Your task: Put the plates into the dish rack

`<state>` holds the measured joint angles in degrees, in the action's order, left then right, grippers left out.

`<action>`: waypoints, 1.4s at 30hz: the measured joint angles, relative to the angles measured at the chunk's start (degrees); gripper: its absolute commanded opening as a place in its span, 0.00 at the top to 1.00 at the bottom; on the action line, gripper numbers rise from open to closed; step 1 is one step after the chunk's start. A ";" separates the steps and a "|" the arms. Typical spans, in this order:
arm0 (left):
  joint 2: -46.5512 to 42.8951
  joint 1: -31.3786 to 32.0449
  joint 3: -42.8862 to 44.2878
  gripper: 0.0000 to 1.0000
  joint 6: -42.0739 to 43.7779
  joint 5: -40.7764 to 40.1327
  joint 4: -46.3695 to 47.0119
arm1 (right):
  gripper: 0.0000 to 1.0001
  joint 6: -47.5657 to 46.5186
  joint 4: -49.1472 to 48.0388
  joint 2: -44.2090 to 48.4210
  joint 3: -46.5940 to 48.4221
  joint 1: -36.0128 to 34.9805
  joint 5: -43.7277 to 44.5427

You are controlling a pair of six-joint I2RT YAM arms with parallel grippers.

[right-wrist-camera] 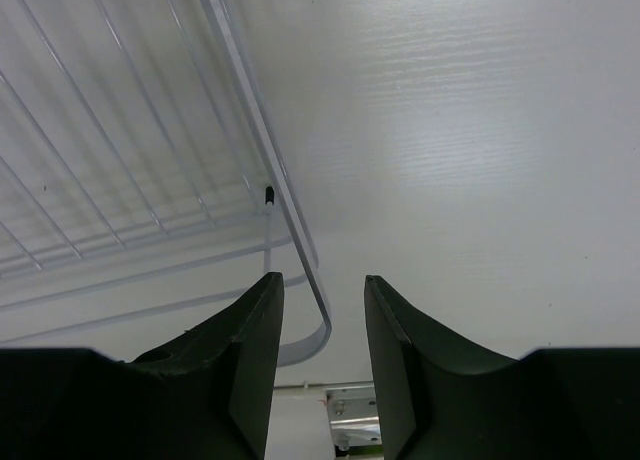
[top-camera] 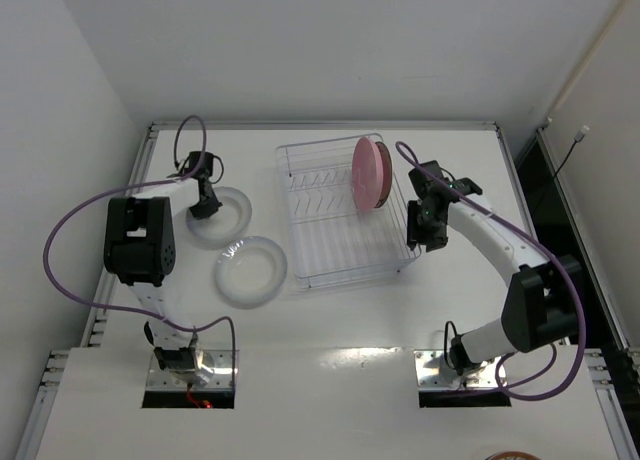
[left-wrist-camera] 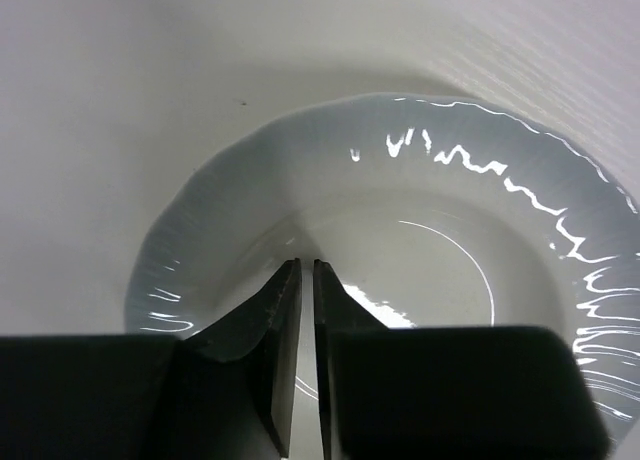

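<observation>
Left gripper (left-wrist-camera: pixel 307 310) hung shut and empty over the translucent plate (left-wrist-camera: pixel 400 230) nearer the table's far edge. Right gripper (right-wrist-camera: pixel 322 320) hung parted and empty by the dish rack (top-camera: pixel 340 250). Next, probably: open the left gripper and grip that plate's rim.

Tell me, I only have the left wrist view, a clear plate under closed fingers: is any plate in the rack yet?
Observer: Yes, more than one. A pink plate and a brown-red one stand upright at the far right end of the rack.
Operator: Any other plates outside the rack?
Observer: One more clear plate lies flat, just left of the rack's near corner.
Operator: And the right gripper?
Observer: The right gripper is open and holds nothing, by the rack's near right corner.
</observation>
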<state>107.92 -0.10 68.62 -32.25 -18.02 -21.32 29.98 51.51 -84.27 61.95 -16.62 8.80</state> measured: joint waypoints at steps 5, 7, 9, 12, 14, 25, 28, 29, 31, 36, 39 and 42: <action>0.04 0.17 1.44 0.62 -0.37 2.23 -0.35 | 0.65 0.02 0.04 -0.02 0.00 0.00 -0.02; 0.04 0.17 2.54 0.44 -0.59 4.07 0.02 | 0.65 0.00 0.02 -0.02 0.00 0.00 -0.04; 0.00 0.22 3.52 0.32 -0.72 5.57 0.63 | 0.65 0.00 0.02 -0.02 0.00 0.00 -0.04; -0.57 0.90 3.93 0.28 -1.03 7.63 1.77 | 0.65 0.02 0.00 -0.02 0.00 0.00 -0.09; -1.16 1.99 3.93 0.25 -0.52 8.26 1.97 | 0.65 0.02 -0.02 -0.02 0.00 0.00 -0.13; -2.19 17.94 5.35 0.16 3.76 2.36 -0.26 | 0.65 -0.07 -0.31 0.00 0.00 0.00 -1.16; -2.25 17.55 5.14 0.16 3.76 -1.09 -1.53 | 0.65 -0.24 -0.35 0.00 0.00 0.07 -1.25; -2.29 17.38 4.87 0.16 3.76 -2.16 -1.86 | 0.65 -0.35 -0.37 0.00 0.00 0.13 -1.27; -2.32 17.22 4.17 0.16 3.74 -3.82 -2.54 | 0.65 -0.46 -0.46 0.00 0.00 0.44 -1.36; -2.29 17.16 2.40 0.16 3.76 -4.72 -3.69 | 0.65 -0.90 -0.50 -0.02 0.00 1.20 -1.38; -2.29 17.16 1.75 0.16 3.74 -4.66 -3.76 | 0.65 -1.16 -0.50 0.00 0.00 1.44 -1.40; -2.25 17.16 0.96 0.20 3.74 -4.04 -3.56 | 0.65 -1.33 -0.50 -0.02 0.00 1.79 -1.42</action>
<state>105.67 17.06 69.58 -28.51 -22.06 -24.88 28.64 51.00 -84.29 61.95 -14.83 7.38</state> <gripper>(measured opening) 0.831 0.358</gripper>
